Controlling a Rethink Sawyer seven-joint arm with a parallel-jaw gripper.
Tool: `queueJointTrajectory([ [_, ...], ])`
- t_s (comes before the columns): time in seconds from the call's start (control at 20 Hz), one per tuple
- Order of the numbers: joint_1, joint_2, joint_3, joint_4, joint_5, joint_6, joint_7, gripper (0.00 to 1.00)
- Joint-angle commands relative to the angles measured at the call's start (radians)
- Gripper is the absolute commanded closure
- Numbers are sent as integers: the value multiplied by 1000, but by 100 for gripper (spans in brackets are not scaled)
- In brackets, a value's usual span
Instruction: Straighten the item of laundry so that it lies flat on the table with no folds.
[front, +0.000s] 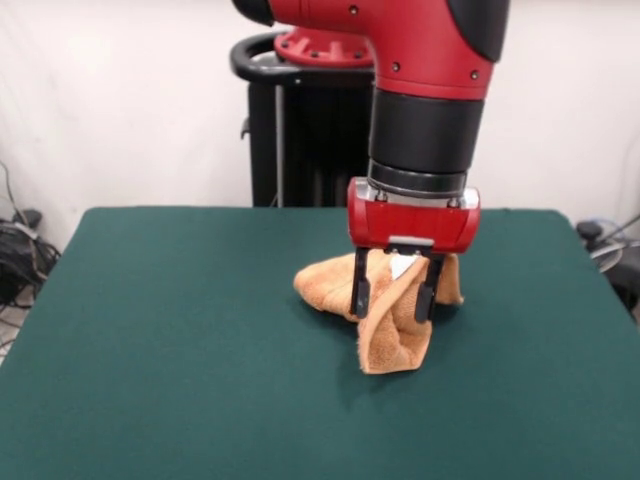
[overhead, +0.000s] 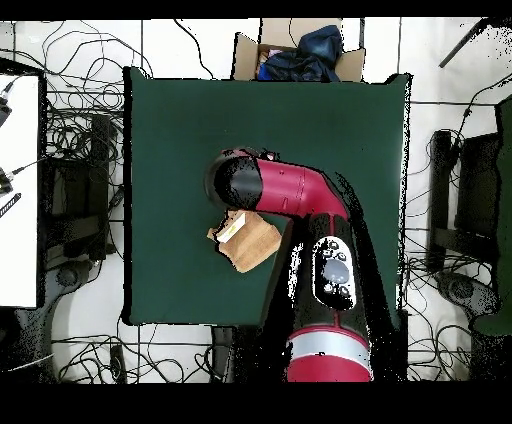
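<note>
The towel (front: 385, 320) lies bunched and folded near the middle of the table (front: 180, 340), one fold hanging toward the front edge. The gripper (front: 394, 296) stands directly over it, jaws spread with a raised ridge of cloth between them; actual contact cannot be confirmed.

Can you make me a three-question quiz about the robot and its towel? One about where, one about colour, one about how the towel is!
1. Where is the towel?
A. On the floor
B. On the table, under the robot's hand
C. In a box

2. What colour is the table top?
A. Dark green
B. White
C. Blue

3. How is the towel lying?
A. Flat and smooth
B. Rolled into a tube
C. Bunched up with folds

Answers: 1 B, the towel sits on the table with the hand's fingers down at it. 2 A, the top is dark green all over. 3 C, the cloth is heaped and folded.
</note>
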Motion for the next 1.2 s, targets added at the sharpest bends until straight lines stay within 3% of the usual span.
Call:
queueJointTrajectory([
  [0.05,26,44,-36,90,-16,-72,221,0],
  [0.6,36,99,-58,116,-47,-121,175,0],
  [1.2,37,166,-65,135,-19,-130,186,0],
])
